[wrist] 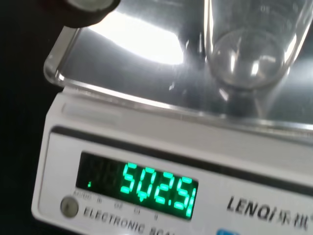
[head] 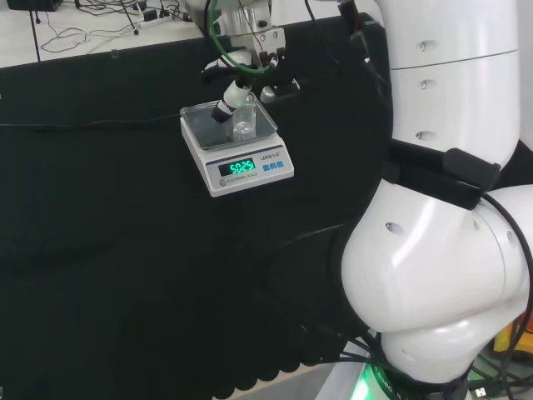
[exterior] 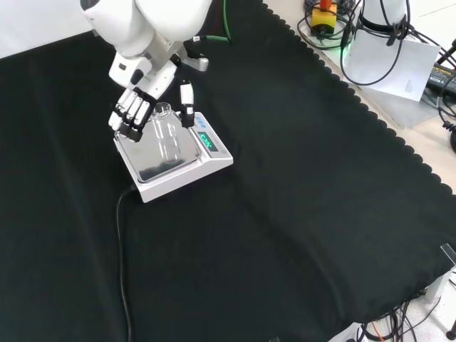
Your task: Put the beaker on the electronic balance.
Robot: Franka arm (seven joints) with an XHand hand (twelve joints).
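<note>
Right now I see the beaker (exterior: 166, 132) standing upright on the steel pan of the electronic balance (exterior: 178, 176), with its base resting on the pan in the wrist view too (wrist: 250, 54). In the front view the balance sits at about ten o'clock on the black cloth (exterior: 285, 214), its lit green display facing two o'clock. The hand (exterior: 135, 107) comes down from twelve o'clock over the pan's far edge. Its fingers (exterior: 127, 117) hang to the beaker's nine o'clock side and the thumb (exterior: 187, 100) stands at its two o'clock side, so the glass is between them. I cannot tell whether they touch the glass or stand just apart from it. From the head view the hand (head: 237, 92) sits at the balance's twelve o'clock edge, with the beaker (head: 244, 119) on the pan below it.
</note>
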